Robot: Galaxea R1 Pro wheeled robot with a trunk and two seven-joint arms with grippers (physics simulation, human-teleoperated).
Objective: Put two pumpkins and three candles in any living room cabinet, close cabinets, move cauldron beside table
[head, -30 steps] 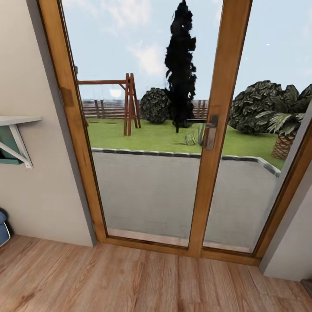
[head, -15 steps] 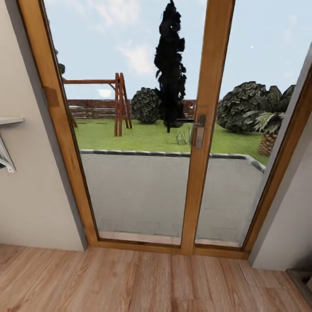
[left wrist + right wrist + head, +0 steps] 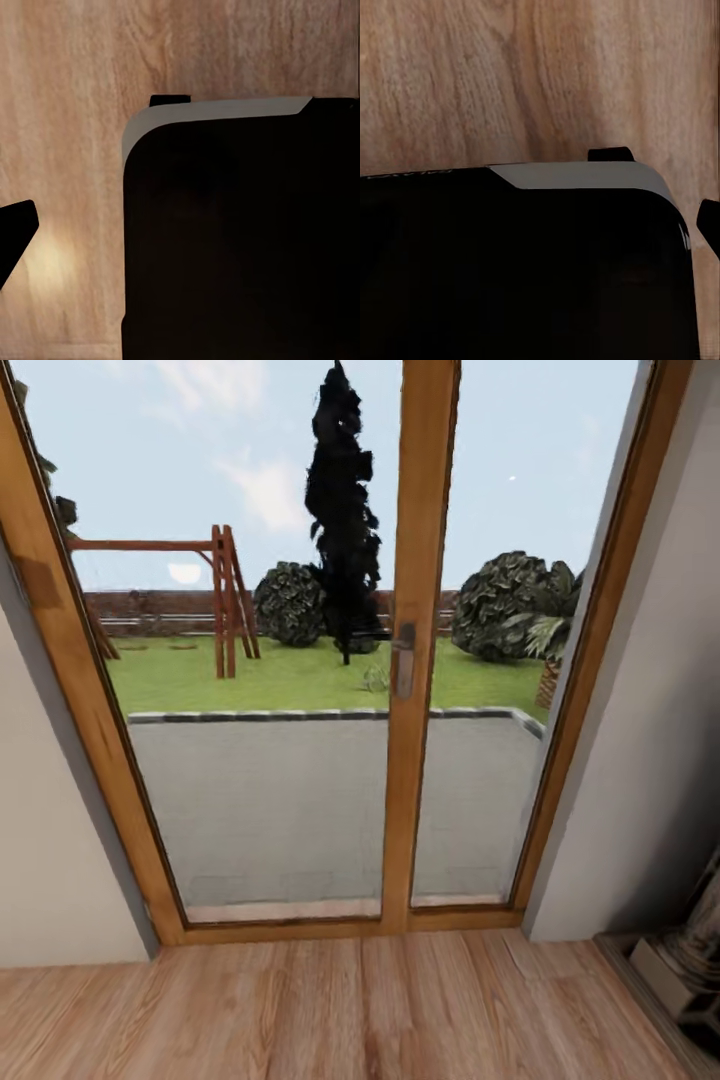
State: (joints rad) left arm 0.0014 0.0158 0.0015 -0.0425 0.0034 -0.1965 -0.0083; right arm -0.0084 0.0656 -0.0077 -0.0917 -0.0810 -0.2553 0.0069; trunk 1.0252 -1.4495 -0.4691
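Note:
The cabinet, pumpkins, candles and cauldron are out of view. The head view faces a wood-framed glass door (image 3: 405, 560) with a metal handle (image 3: 404, 660), looking onto a terrace and garden. In the left wrist view, one dark fingertip (image 3: 15, 236) juts in beside the robot's black, grey-edged body (image 3: 240, 240), over the wooden floor (image 3: 67, 112). The right wrist view has the same black body (image 3: 525, 270) and a dark fingertip (image 3: 711, 225) at the picture's edge. Neither wrist view reveals the gap between the fingers.
Wood-plank floor (image 3: 300, 1010) runs up to the door's threshold. A beige wall (image 3: 50, 860) flanks the door on the left and a grey wall (image 3: 650, 760) on the right. A pale object (image 3: 690, 950) stands on a low dark ledge at the lower right.
The whole head view has swung to the right, so the camera moved. The white wall shelf on the left has left the picture and the pale object has come in at the lower right.

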